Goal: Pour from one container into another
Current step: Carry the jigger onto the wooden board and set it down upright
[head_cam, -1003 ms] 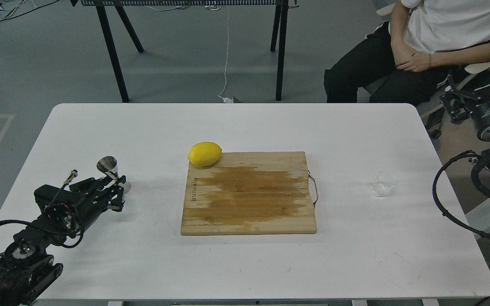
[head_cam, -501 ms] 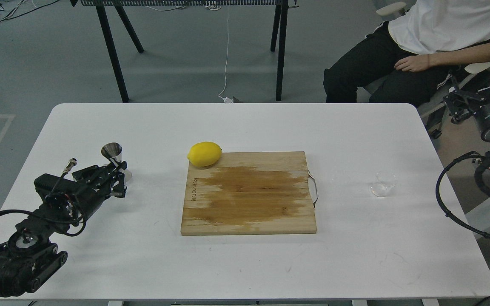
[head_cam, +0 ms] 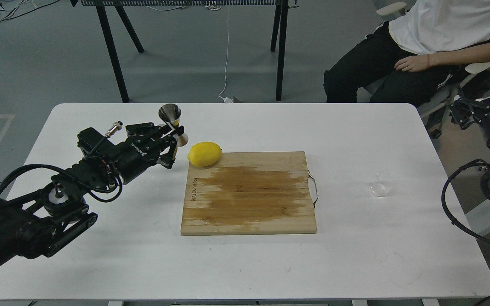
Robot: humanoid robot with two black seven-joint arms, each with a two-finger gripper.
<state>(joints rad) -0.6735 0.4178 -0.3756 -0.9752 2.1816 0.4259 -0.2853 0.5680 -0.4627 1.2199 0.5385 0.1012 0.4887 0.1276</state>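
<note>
My left gripper (head_cam: 172, 134) is shut on the steel jigger (head_cam: 170, 115), holding it upright by its waist above the table, just left of the lemon. The jigger's top cone opens upward. The clear glass cup (head_cam: 383, 183) stands alone on the table at the right, well clear of the board. My right arm sits off the table's right edge; its gripper (head_cam: 466, 111) is dark and partly cut off, so its fingers cannot be told apart.
A wooden cutting board (head_cam: 249, 193) with a wet stain lies mid-table, a yellow lemon (head_cam: 204, 154) on its far-left corner. A seated person (head_cam: 423, 46) is behind the table's far-right corner. Black table legs stand beyond.
My left arm has lifted the jigger off the table's left side and carried it up and to the right, close to the lemon. The glass cup has not moved.
</note>
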